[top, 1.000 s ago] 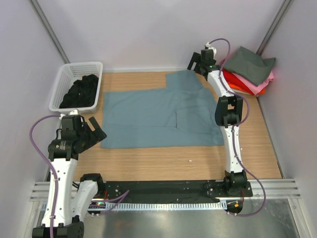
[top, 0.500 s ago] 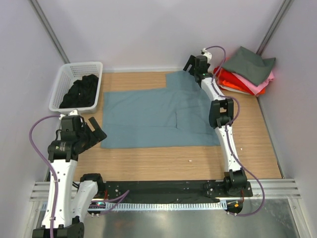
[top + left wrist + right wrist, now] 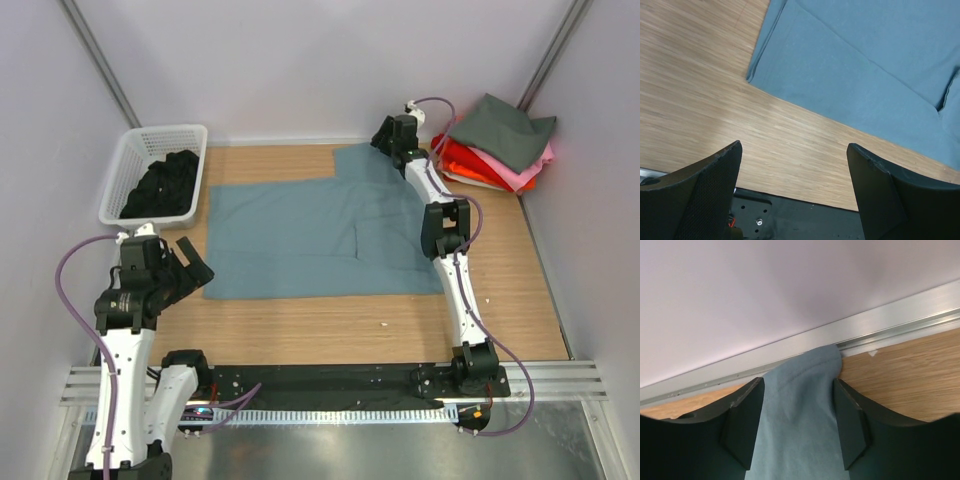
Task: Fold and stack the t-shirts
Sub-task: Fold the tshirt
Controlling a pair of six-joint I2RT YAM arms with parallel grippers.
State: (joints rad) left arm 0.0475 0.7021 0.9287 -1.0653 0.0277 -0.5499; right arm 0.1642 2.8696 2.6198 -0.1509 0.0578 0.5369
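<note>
1. The blue-grey tee (image 3: 320,235) is spread flat across the middle of the table (image 3: 330,325). One sleeve pokes up toward the far edge, and there's a short folded flap near the middle right.
2. The right gripper (image 3: 392,135) is reaching all the way to the far edge and is down on the tip of that sleeve.
3. In the right wrist view, the right gripper (image 3: 797,385) has a finger on each side of a strip of the tee (image 3: 795,440). The cloth fills the gap from one finger to the other, but the gap is pretty wide. Honestly I can't tell if it's actually pinching or just straddling the fabric. The metal rail (image 3: 900,322) at the foot of the back wall is right behind it.
4. The left gripper (image 3: 190,262) hangs over the near left part of the table with its fingers spread wide and nothing in them.
5. In the left wrist view, the left gripper (image 3: 794,150) is over bare wood, and the tee's near left corner (image 3: 865,65) is just beyond it, not touching.
6. At the far right corner is a pile of folded shirts: dark grey tee (image 3: 505,128) on top, then pink (image 3: 525,172), red (image 3: 470,158) and orange (image 3: 490,180) peeking out below.
7. At the far left corner, the white basket (image 3: 130,165) has a crumpled black tee (image 3: 165,185) in it.
</note>
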